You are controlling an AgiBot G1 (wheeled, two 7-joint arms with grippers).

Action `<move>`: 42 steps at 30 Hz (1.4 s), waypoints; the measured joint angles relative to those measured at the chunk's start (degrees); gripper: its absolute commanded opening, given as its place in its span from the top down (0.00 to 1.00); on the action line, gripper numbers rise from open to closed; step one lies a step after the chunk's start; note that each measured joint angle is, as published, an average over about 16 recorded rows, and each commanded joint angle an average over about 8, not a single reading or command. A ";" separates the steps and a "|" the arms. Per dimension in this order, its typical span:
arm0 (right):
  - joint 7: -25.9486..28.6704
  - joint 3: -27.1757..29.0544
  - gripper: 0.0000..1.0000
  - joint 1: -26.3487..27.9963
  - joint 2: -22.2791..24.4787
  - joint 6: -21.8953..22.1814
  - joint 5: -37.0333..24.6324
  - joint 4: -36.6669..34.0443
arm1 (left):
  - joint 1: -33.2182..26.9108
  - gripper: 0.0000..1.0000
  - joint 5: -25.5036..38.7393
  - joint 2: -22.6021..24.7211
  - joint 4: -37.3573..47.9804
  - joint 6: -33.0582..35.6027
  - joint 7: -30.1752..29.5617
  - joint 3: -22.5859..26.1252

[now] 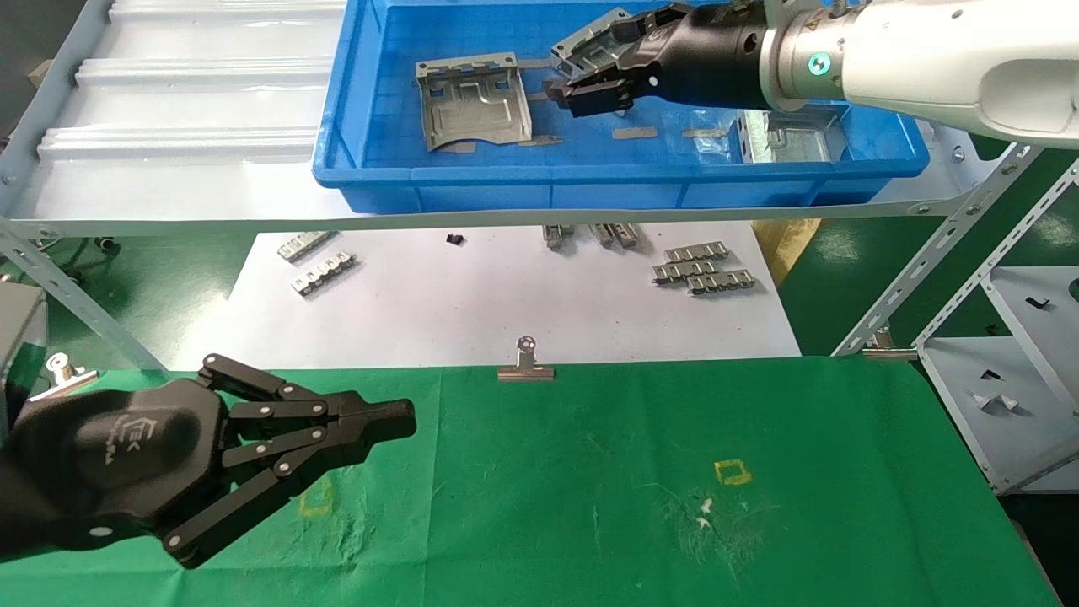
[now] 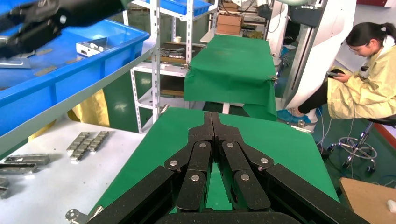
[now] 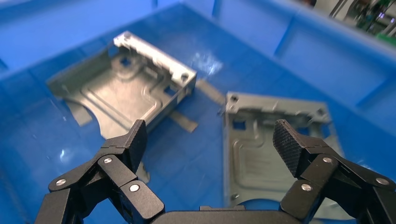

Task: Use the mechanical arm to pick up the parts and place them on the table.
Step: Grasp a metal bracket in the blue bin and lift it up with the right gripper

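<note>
Blue bin (image 1: pixel 354 160); right gripper (image 3: pixel 210 144) agape.

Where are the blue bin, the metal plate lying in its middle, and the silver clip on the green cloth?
blue bin (image 1: pixel 590 196): head view, on its front wall.
metal plate (image 1: pixel 474 101): head view, on its embossed flat centre.
silver clip (image 1: pixel 526 371): head view, on its clamping bar at the cloth's far edge.

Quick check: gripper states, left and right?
Left gripper: shut, empty, over the table.
Right gripper: open, empty, above parts in the blue bin.
</note>
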 measured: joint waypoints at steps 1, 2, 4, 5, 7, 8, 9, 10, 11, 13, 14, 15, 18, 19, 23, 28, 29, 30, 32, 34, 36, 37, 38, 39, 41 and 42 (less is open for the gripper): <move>-0.47 -0.30 0.92 0.63 -0.82 0.42 -0.43 -1.76 | 0.00 1.00 0.00 0.00 0.00 0.00 0.00 0.00; -0.96 -0.53 0.98 1.20 -1.58 0.87 -0.76 -3.38 | 0.00 1.00 0.00 0.00 0.00 0.00 0.00 0.00; -1.92 -0.87 1.00 2.05 -2.84 1.76 -1.15 -6.00 | 0.00 1.00 0.00 0.00 0.00 0.00 0.00 0.00; -2.33 -0.97 1.00 2.34 -3.38 2.16 -1.18 -7.10 | 0.00 1.00 0.00 0.00 0.00 0.00 0.00 0.00; -3.04 -1.13 1.00 2.72 -4.21 2.87 -1.08 -8.75 | 0.00 1.00 0.00 0.00 0.00 0.00 0.00 0.00; -3.31 -1.20 1.00 2.80 -4.54 3.24 -0.95 -9.39 | 0.00 1.00 0.00 0.00 0.00 0.00 0.00 0.00; -3.52 -1.27 1.00 2.82 -4.81 3.59 -0.79 -9.86 | 0.00 1.00 0.00 0.00 0.00 0.00 0.00 0.00; -3.70 -1.35 1.00 2.80 -5.04 3.94 -0.60 -10.20 | 0.00 1.00 0.00 0.00 0.00 0.00 0.00 0.00; -3.84 -1.45 1.00 2.73 -5.23 4.35 -0.39 -10.44 | 0.00 1.00 0.00 0.00 0.00 0.00 0.00 0.00; -3.94 -1.63 1.00 2.44 -5.50 5.15 0.18 -10.57 | 0.00 1.00 0.00 0.00 0.00 0.00 0.00 0.00; -3.93 -1.75 1.00 2.25 -5.60 5.60 0.50 -10.50 | 0.00 1.00 0.00 0.00 0.00 0.00 0.00 0.00; -3.87 -1.87 1.00 2.01 -5.67 6.06 0.84 -10.36 | 0.00 1.00 0.00 0.00 0.00 0.00 0.00 0.00; -3.50 -2.36 1.00 1.21 -5.83 7.52 1.96 -9.65 | 0.00 1.00 0.00 0.00 0.00 0.00 0.00 0.00; -3.31 -2.58 1.00 0.93 -5.87 8.02 2.32 -9.37 | 0.00 1.00 0.00 0.00 0.00 0.00 0.00 0.00; -2.49 -3.75 1.00 -0.08 -5.94 10.04 3.66 -8.17 | 0.00 1.00 0.00 0.00 0.00 0.00 0.00 0.00; -1.68 -5.43 1.00 -1.13 -5.94 12.51 5.39 -6.78 | 0.00 1.00 0.00 0.00 0.00 0.00 0.00 0.00; -1.55 -5.80 1.00 -1.30 -5.94 12.94 5.72 -6.55 | 0.00 1.00 0.00 0.00 0.00 0.00 0.00 0.00; -1.43 -6.19 1.00 -1.45 -5.93 13.33 6.03 -6.35 | 0.00 1.00 0.00 0.00 0.00 0.00 0.00 0.00; -1.21 -7.00 1.00 -1.70 -5.92 13.98 6.61 -6.01 | 0.00 1.00 0.00 0.00 0.00 0.00 0.00 0.00; -1.03 -7.83 1.00 -1.86 -5.89 14.54 7.12 -5.78 | 0.00 1.00 0.00 0.00 0.00 0.00 0.00 0.00; -0.95 -8.72 1.00 -1.95 -5.86 15.05 7.51 -5.63 | 0.00 1.00 0.00 0.00 0.00 0.00 0.00 0.00; -0.95 -9.16 1.00 -1.98 -5.85 15.31 7.67 -5.57 | 0.00 1.00 0.00 0.00 0.00 0.00 0.00 0.00; -0.95 -9.57 1.00 -2.01 -5.84 15.56 7.87 -5.51 | 0.00 1.00 0.00 0.00 0.00 0.00 0.00 0.00; -0.98 -9.98 1.00 -2.04 -5.82 15.79 8.05 -5.45 | 0.00 1.00 0.00 0.00 0.00 0.00 0.00 0.00; -1.10 -10.76 1.00 -2.05 -5.78 16.16 8.43 -5.32 | 0.00 1.00 0.00 0.00 0.00 0.00 0.00 0.00; -1.20 -11.13 1.00 -2.04 -5.76 16.28 8.62 -5.26 | 0.00 1.00 0.00 0.00 0.00 0.00 0.00 0.00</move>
